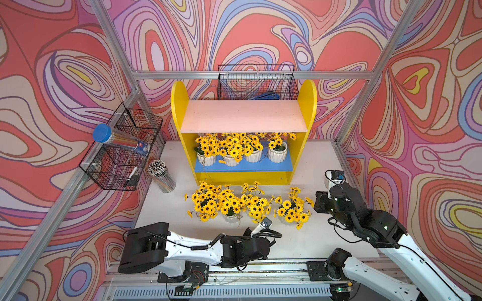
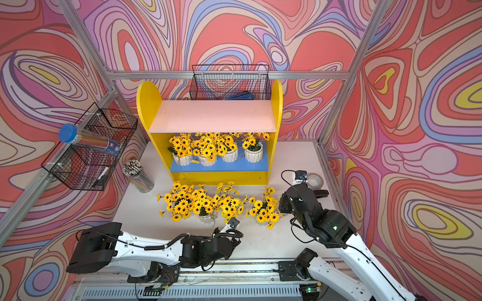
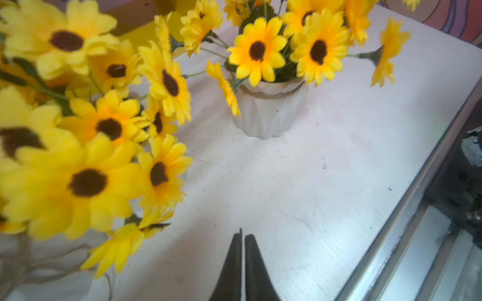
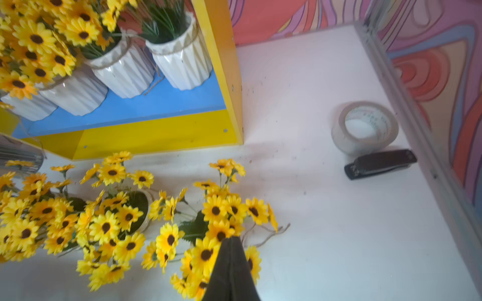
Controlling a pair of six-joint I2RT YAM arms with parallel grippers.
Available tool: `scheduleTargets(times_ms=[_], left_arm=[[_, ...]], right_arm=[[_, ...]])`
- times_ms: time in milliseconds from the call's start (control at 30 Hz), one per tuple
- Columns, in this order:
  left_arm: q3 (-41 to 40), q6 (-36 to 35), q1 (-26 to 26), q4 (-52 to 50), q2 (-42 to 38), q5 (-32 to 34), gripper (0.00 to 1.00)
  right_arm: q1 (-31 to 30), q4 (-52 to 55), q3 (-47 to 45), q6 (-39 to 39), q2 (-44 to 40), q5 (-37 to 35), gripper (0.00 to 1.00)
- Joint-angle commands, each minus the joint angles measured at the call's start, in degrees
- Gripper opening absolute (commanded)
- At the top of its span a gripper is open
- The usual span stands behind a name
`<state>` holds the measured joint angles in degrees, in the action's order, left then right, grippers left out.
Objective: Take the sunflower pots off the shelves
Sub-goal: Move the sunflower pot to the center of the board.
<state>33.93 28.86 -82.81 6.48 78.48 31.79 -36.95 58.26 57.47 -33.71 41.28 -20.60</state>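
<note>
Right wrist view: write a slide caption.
Right gripper shut by sunflower pots on the table; more stand on the blue board.

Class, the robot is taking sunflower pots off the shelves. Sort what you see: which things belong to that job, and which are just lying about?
Job: shelf pots; table pots; shelves.
Lying about: back basket; side basket; blue-capped tube; pencil jar; tape; stapler.

eight sunflower pots [image 1: 277, 154], one shelf unit [image 1: 179, 104], two wire baskets [image 1: 257, 78].
</note>
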Motion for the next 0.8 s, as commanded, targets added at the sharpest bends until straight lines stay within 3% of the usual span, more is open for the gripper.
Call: scheduleTargets(times_ms=[0, 200, 500, 633, 767], left_arm=[[-0.8, 3.7, 1.9, -4.4, -2.1, 2.0, 0.00], [-2.8, 11.3, 2.9, -10.9, -6.7, 6.7, 0.00], [-10.4, 35.9, 3.9, -30.8, -23.3, 11.8, 0.00], [-14.6, 37.2, 6.2, -27.6, -25.1, 10.0, 0.00], [-17.2, 34.2, 12.4, -22.0, -22.7, 3.8, 0.00]], right_arm=[[0.3, 7.0, -3.5, -7.9, -0.1, 8.3, 0.00], [0.3, 6.3, -11.5, -15.9, -3.4, 9.8, 0.00], [0.3, -7.1, -26.9, -29.8, -7.5, 14.1, 0.00], [0.3, -23.0, -35.1, -31.2, -3.6, 18.7, 0.00], [0.3, -39.1, -39.3, -30.2, 5.1, 21.7, 0.00]])
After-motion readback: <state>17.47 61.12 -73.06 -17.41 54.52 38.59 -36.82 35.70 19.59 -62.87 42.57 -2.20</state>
